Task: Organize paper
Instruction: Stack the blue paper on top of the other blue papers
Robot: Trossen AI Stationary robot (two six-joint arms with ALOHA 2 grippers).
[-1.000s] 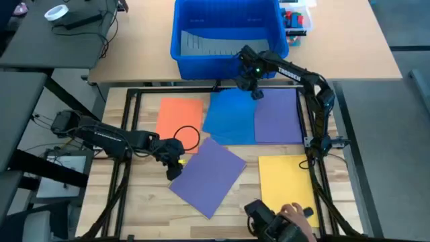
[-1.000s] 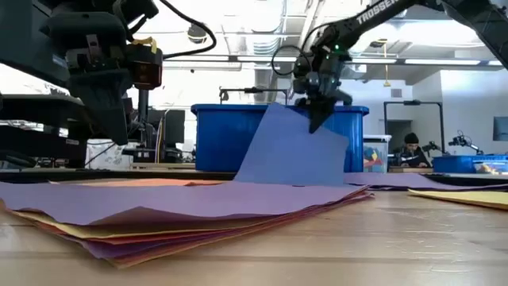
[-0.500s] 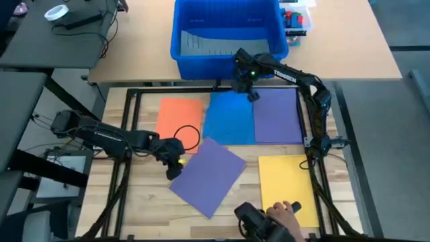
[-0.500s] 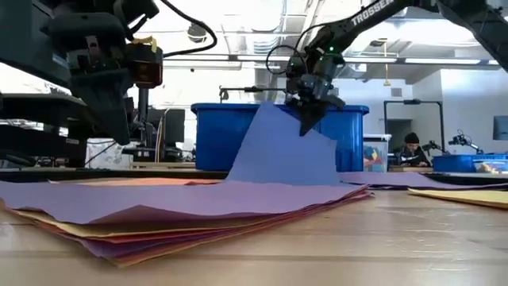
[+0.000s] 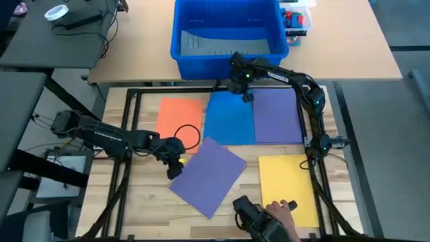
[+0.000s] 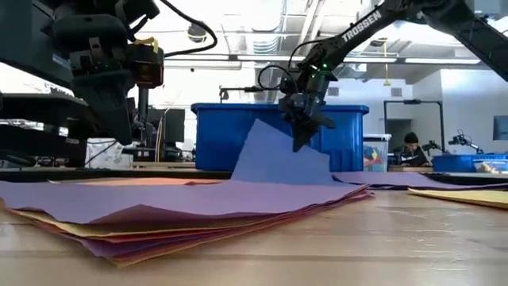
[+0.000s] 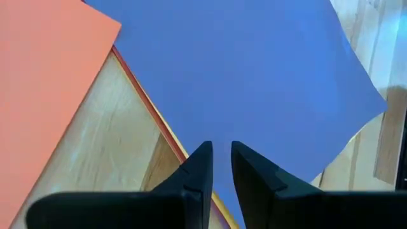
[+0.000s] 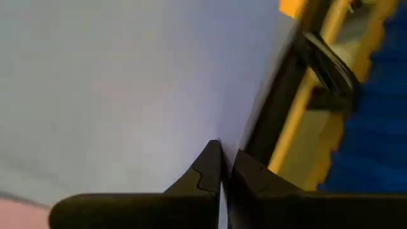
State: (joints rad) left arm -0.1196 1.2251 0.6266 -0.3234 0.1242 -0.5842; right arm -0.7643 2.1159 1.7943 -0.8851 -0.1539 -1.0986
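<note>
Presently: right gripper pinching blue sheet at its edge beside the bin — possible creasing or slipping; left gripper nearly closed, empty.

One marking is legible: the white word "TROSSEN" on the dark right arm, running along its link in the upper centre-right of the low view. No other text is readable.

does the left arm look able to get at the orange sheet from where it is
Probably yes. The left gripper hangs beside the orange sheet, which lies flat and bare, with the arm's own black cable loop hanging in the air above it. The right gripper is busy pinching the blue sheet.
</note>
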